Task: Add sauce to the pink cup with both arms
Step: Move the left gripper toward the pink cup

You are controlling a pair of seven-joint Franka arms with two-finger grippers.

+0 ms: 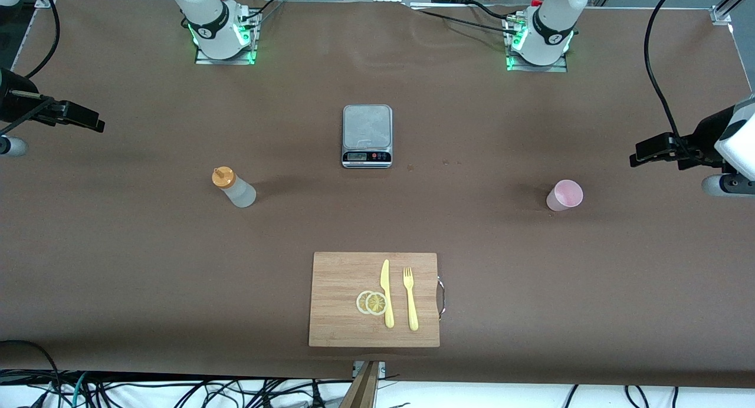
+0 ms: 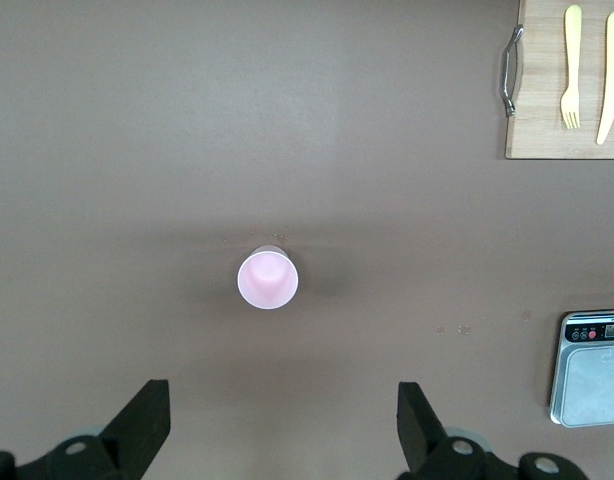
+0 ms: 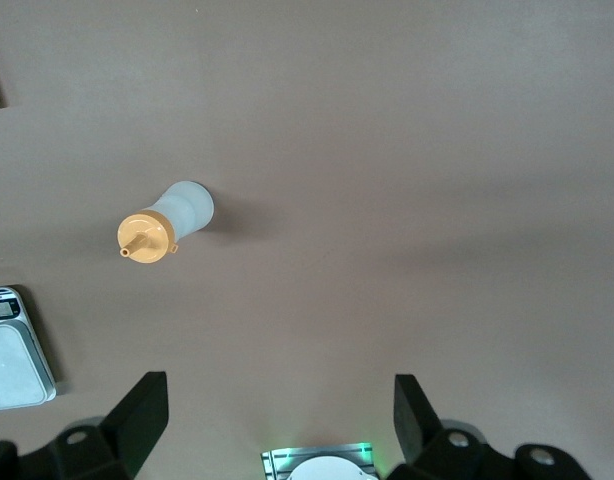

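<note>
Here both jaws are spread: left gripper (image 2: 277, 420) over pink cup (image 2: 267, 279), right gripper (image 3: 272, 415) near sauce (image 3: 165, 224).

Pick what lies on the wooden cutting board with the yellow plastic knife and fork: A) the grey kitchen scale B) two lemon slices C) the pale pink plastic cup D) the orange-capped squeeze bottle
B: two round yellow lemon slices lie on the wooden cutting board, touching the yellow plastic knife, with the yellow plastic fork beside it.

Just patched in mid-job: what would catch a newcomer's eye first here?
The sauce stands toward the right arm's end of the table, the pink cup toward the left arm's end, the grey scale between them. The wooden board nearest the camera carries a yellow knife, fork and lemon slices.
</note>
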